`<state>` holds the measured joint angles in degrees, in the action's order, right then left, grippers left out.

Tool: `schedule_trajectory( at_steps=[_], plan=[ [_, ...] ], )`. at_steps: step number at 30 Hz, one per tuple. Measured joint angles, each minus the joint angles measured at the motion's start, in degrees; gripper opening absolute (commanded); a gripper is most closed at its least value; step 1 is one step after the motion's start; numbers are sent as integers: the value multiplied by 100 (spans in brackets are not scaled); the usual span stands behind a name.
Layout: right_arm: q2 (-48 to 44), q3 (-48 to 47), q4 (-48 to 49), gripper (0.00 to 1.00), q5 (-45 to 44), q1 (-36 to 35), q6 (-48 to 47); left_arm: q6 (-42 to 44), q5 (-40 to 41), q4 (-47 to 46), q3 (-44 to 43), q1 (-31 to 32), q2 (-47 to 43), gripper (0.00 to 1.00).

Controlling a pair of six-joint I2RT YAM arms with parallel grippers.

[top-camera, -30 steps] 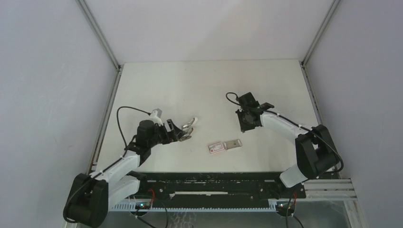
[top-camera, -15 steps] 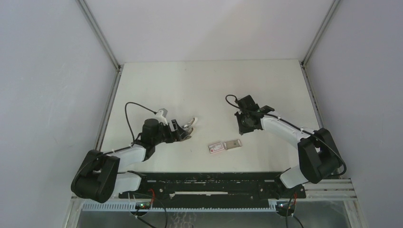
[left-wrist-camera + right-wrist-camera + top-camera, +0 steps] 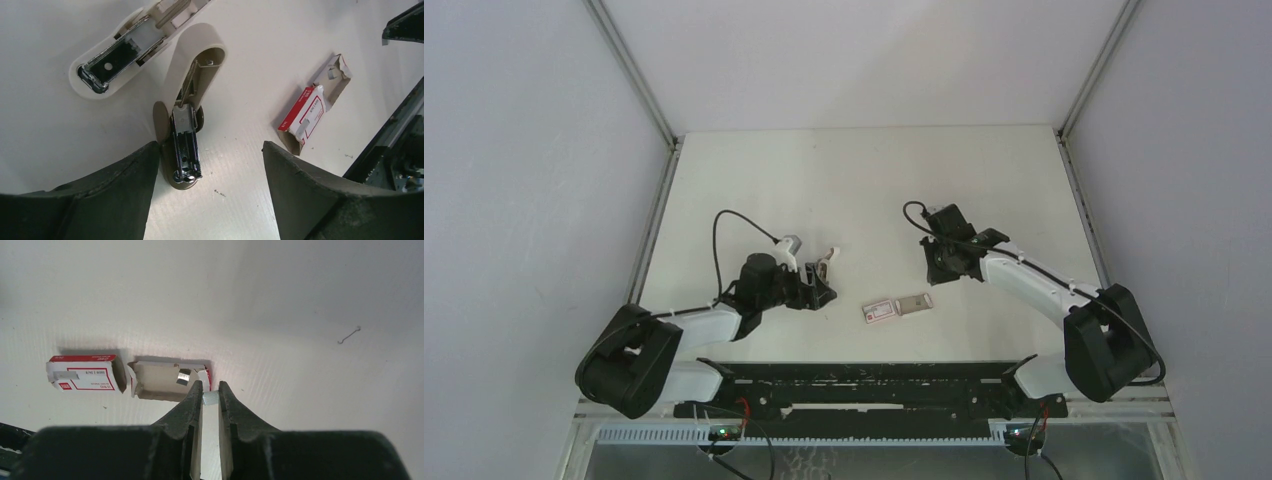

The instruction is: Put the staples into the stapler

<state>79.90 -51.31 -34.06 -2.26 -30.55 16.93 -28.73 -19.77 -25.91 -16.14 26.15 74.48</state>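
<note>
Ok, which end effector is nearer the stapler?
Left. The left end effector straddles the stapler; the right end effector, gripping the staples, hangs far to its right.

Two staplers [image 3: 192,55], one box sleeve [image 3: 85,373], one tray [image 3: 155,382], one loose staple [image 3: 348,335].

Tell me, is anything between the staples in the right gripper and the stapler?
Nothing visible lies between the staples in the right gripper and the stapler. The box and tray lie to the near side, just off that line. The open left gripper flanks the stapler.
</note>
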Motion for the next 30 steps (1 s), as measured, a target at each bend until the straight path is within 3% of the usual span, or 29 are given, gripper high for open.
schedule_trajectory(
  at_steps=[10,18,30],
  plan=[
    [-289,299,85,12,22,-35,4,208,732,634,-415,323,83,76],
    [-326,417,131,12,24,-44,42,273,828,717,-658,638,354,68],
    [-522,417,192,12,-31,-262,321,-345,1038,507,-807,1578,643,66]
  ],
)
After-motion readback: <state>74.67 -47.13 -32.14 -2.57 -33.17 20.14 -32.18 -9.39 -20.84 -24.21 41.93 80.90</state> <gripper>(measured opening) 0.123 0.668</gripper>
